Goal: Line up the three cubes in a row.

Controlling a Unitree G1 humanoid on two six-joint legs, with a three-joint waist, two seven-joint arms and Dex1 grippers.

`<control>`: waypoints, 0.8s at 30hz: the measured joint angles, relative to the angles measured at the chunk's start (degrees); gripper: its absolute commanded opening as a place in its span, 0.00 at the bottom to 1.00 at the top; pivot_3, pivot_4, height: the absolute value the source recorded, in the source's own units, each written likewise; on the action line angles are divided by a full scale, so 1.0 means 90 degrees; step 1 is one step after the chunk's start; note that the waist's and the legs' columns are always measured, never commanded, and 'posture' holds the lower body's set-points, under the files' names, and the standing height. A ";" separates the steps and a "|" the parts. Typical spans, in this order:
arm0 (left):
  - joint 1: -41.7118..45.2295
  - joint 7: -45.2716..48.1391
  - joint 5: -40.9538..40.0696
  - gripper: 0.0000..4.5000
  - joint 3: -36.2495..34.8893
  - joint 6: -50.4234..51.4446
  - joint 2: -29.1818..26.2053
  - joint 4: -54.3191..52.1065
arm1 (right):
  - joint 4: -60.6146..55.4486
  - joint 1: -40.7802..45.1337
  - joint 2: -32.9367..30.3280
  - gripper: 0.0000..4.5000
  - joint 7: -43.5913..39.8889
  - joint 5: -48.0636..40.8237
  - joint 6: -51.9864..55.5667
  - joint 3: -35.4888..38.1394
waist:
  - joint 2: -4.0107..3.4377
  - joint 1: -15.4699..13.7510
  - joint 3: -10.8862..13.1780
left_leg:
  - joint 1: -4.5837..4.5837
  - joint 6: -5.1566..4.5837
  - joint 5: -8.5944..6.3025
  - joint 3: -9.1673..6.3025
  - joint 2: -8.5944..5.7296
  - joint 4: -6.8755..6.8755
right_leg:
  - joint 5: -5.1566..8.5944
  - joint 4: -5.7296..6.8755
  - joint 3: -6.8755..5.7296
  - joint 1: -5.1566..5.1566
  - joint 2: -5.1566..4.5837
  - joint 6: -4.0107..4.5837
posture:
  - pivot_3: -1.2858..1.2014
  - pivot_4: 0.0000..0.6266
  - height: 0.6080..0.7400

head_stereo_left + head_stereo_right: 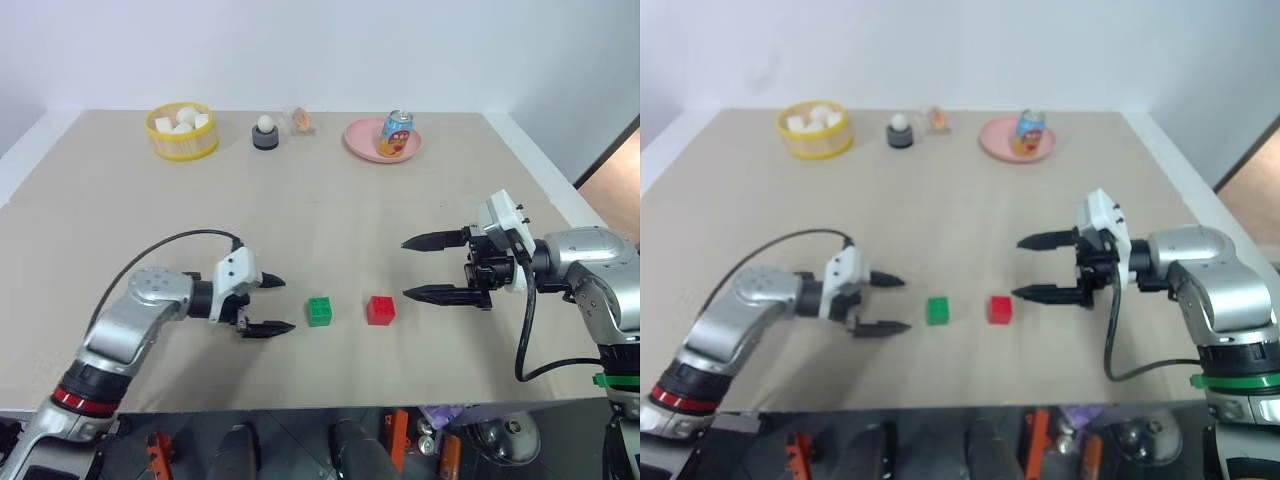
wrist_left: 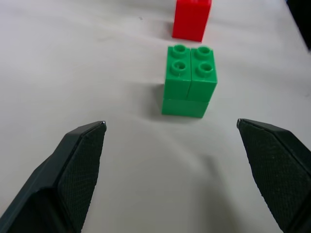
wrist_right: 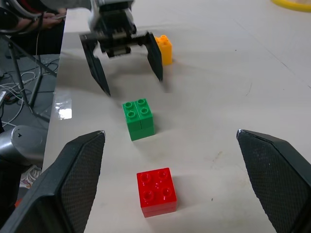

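The green cube (image 1: 320, 310) and the red cube (image 1: 380, 309) sit side by side on the tan table, a small gap apart, near its front edge. My left gripper (image 1: 285, 304) hovers open just left of the green cube (image 2: 188, 80), pointing at it, nothing between its fingers. My right gripper (image 1: 405, 268) hangs open to the right of the red cube (image 3: 156, 191), slightly above the table, also empty. In the right wrist view the yellow-orange cube (image 3: 164, 48) rests on the table just behind the left gripper (image 3: 133, 85).
Along the far edge stand a yellow basket (image 1: 182, 150) of white chunks, a dark stand holding a white ball (image 1: 265, 132), a small wrapped item (image 1: 301, 121) and a pink plate (image 1: 358, 138) with a can (image 1: 395, 133). The table's front edge lies close below the cubes.
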State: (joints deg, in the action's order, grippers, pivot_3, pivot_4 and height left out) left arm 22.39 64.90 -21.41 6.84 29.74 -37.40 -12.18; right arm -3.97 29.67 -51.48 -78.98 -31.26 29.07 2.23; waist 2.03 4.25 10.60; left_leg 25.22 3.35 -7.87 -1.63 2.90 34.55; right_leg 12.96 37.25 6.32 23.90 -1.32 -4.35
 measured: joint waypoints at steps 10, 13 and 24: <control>-0.0145 -0.1817 -0.1475 0.99 -0.2204 0.1614 -0.0012 -0.1155 | 0.0162 0.0059 -0.0001 1.00 -0.0075 0.0015 -0.0013 -0.0001 | 0.0000 0.0004 0.0000 | -0.0004 0.0000 0.0000 0.0000 0.0001 0.0001 | 0.0000 0.0000 -0.0002 -0.0002 0.0001 0.0000 | 0.52 0.24 1.00; -0.0436 -0.2485 -0.1491 0.99 -0.2772 0.1626 0.0022 -0.1356 | 0.0209 0.0097 0.0007 1.00 -0.0076 0.0017 -0.0021 -0.0010 | 0.0000 0.0008 0.0000 | -0.0006 0.0000 0.0000 0.0002 0.0001 0.0000 | 0.0000 0.0000 -0.0001 -0.0003 0.0001 0.0000 | 0.52 0.24 1.00; -0.3269 -0.1019 -0.0723 0.99 -0.3406 -0.0930 -0.0441 -0.0140 | 0.0292 0.0350 0.0164 1.00 -0.0147 0.0017 -0.0056 -0.0232 | 0.0004 -0.0027 0.0001 | -0.0004 0.0006 -0.0007 0.0025 0.0006 0.0002 | 0.0002 -0.0007 -0.0008 0.0036 -0.0021 0.0022 | 0.52 0.24 1.00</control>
State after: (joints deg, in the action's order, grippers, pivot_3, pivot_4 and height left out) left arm -7.03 55.73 -27.92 -23.82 21.36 -41.37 -13.44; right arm -1.34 32.82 -50.01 -80.30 -31.11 28.56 0.14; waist 2.07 4.01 10.61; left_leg 25.19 3.40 -7.93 -1.41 2.95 34.57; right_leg 12.98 37.19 6.25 24.22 -1.51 -4.15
